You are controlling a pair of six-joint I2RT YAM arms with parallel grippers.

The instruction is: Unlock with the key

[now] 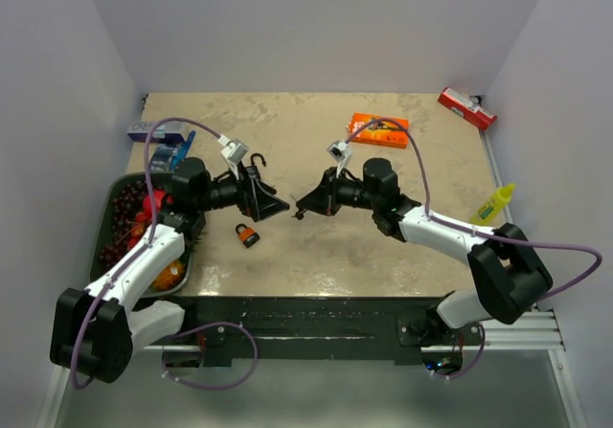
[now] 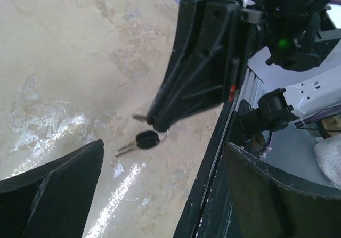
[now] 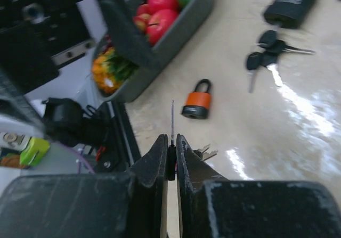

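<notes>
Pinching a key [image 3: 171,122] by its black head, the right gripper [image 3: 171,142] is standing almost fully closed, its two fingers pressing on either side of the head while the thin metal blade is sticking out past the tips. Further keys [image 3: 205,153] from the same bunch are dangling just beside the fingers. Facing it across the middle of the surface [image 1: 383,246], the left gripper [image 1: 275,207] is hanging with its fingers spread wide and is holding nothing; the two grippers are sitting tip to tip, near each other but apart. The orange padlock [image 1: 248,235] is lying on the surface just below the left gripper, toward the near edge, with its dark shackle looking closed and neither gripper touching it. Farther back, a black padlock [image 3: 292,6] is lying with a small bunch of black-headed keys [image 3: 264,49] resting just beside it. A grey tray [image 3: 181,30] is sitting at the left side of the surface, carrying red and orange fruit, with the left arm reaching over its inner edge. An orange box [image 1: 378,129] is lying toward the far side behind the right gripper, a red box [image 1: 466,108] is sitting in the far right corner, and a yellow bottle [image 1: 493,203] is lying at the right edge beside the right arm.
</notes>
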